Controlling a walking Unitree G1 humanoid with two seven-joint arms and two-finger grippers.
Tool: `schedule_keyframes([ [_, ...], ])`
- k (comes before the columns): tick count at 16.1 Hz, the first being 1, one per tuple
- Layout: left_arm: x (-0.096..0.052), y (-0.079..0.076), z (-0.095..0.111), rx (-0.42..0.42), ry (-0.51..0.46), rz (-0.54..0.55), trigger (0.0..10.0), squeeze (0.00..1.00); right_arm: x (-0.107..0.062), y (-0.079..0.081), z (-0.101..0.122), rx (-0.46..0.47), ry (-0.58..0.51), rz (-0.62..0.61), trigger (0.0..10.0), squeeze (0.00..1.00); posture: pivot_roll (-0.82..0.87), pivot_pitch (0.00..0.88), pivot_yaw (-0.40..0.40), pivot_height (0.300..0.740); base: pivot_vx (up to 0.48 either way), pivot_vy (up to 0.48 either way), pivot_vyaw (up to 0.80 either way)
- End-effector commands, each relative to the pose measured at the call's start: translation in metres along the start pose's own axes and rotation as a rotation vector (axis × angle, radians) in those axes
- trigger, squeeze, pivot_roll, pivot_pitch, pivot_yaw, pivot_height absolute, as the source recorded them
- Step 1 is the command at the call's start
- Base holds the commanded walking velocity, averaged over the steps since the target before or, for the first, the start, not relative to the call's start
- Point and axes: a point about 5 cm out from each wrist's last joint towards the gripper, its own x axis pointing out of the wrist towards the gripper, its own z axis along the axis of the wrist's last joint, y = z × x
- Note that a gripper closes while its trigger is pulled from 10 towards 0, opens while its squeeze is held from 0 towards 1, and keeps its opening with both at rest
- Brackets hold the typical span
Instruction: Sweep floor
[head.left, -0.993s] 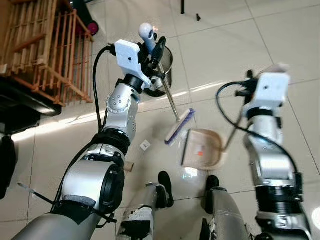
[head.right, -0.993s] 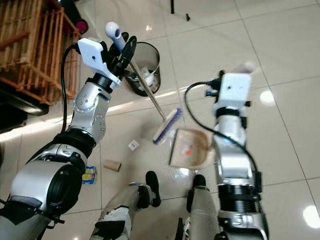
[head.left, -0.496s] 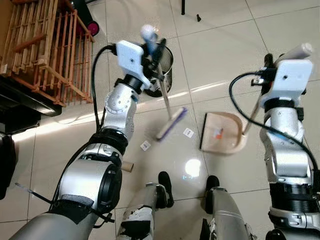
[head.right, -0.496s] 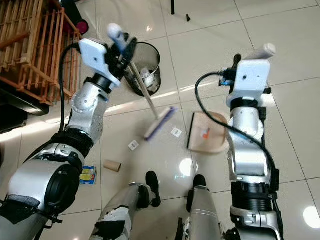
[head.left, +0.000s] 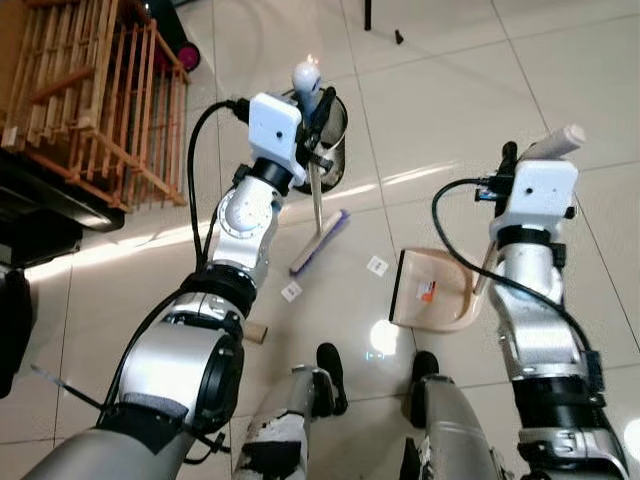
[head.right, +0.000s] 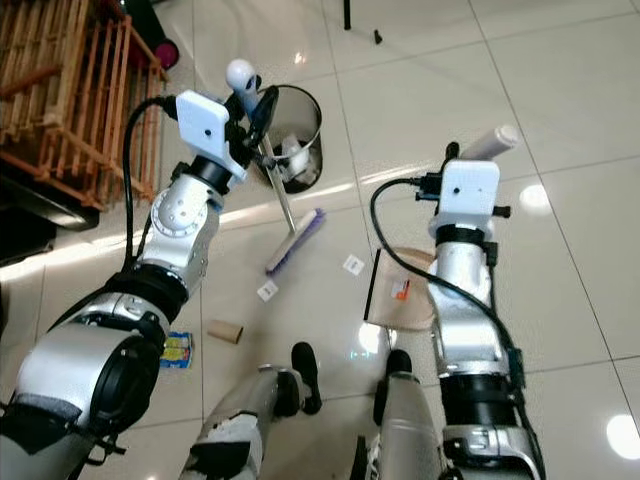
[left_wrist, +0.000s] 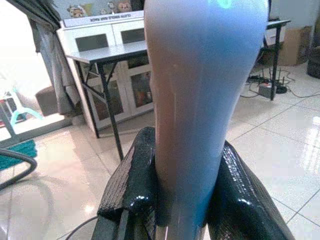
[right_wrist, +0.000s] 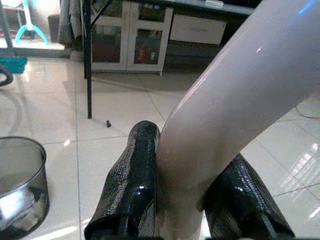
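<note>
My left gripper (head.left: 314, 100) is shut on the pale handle of a broom (head.left: 318, 180); its purple bristle head (head.left: 320, 241) rests on the tiled floor just in front of a metal waste bin (head.left: 325, 140). My right gripper (head.left: 512, 165) is shut on the long cream handle of a beige dustpan (head.left: 432, 291), which lies on the floor to the right of the broom head with a small orange scrap in it. A white scrap (head.left: 377, 266) lies between brush and pan, another (head.left: 290, 291) lies below the brush. In the wrist views, black fingers (left_wrist: 132, 180) (right_wrist: 130, 185) clamp each handle.
A wooden slatted crate (head.left: 95, 95) stands at the left rear beside dark furniture (head.left: 35, 215). A cardboard roll (head.right: 224, 331) and a blue and yellow wrapper (head.right: 178, 350) lie on the tiles near my left foot. My feet (head.left: 330, 375) stand below the dustpan.
The broom head has swung left, towards the bin. The dustpan has moved a little. My right gripper has stayed at the same height.
</note>
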Motion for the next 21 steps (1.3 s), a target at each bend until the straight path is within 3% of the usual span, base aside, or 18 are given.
schedule_keyframes([
  [1,-0.007,-0.003,-0.005,0.024,0.006,-0.002,10.0,0.0,-0.011,0.01,-0.016,-0.015,0.052,0.012,10.0,0.0,0.04,0.434,0.245,0.74,0.0,0.0,0.0],
  [5,-0.017,-0.027,-0.022,0.029,0.081,-0.063,10.0,0.0,-0.027,0.026,-0.02,-0.008,0.066,0.026,10.0,0.0,0.02,0.441,0.236,0.74,0.0,0.0,0.0],
  [8,-0.022,-0.045,-0.033,-0.03,0.15,-0.07,10.0,0.0,-0.037,0.029,-0.025,-0.011,0.09,0.036,10.0,0.0,0.01,0.441,0.217,0.74,0.0,0.0,0.0],
  [10,-0.022,-0.049,-0.034,-0.097,0.161,-0.018,10.0,0.0,-0.039,0.028,-0.027,-0.019,0.098,0.031,10.0,0.0,0.0,0.441,0.221,0.74,0.0,0.0,0.0],
  [11,-0.014,-0.052,-0.029,-0.205,0.137,0.028,10.0,0.0,-0.038,0.026,-0.027,-0.019,0.1,0.023,10.0,0.0,0.0,0.439,0.22,0.74,0.0,0.0,0.0],
  [13,-0.004,-0.056,-0.022,-0.325,0.098,0.056,10.0,0.0,-0.036,0.022,-0.028,-0.019,0.11,0.015,10.0,0.0,-0.01,0.443,0.219,0.74,0.0,0.0,0.0],
  [17,0.024,-0.034,0.003,-0.492,-0.005,0.143,10.0,0.0,-0.03,0.016,-0.028,-0.018,0.118,-0.007,10.0,0.0,0.02,0.459,0.256,0.74,0.0,0.0,0.0],
  [18,0.035,-0.022,0.018,-0.5,-0.066,0.105,10.0,0.0,-0.031,0.014,-0.03,-0.017,0.126,-0.021,10.0,0.0,0.04,0.451,0.276,0.74,0.0,0.0,0.0],
  [21,0.044,-0.007,0.035,-0.437,-0.127,0.024,10.0,0.0,-0.031,0.011,-0.032,-0.014,0.133,-0.037,10.0,0.0,0.06,0.447,0.291,0.74,0.0,0.0,0.0],
])
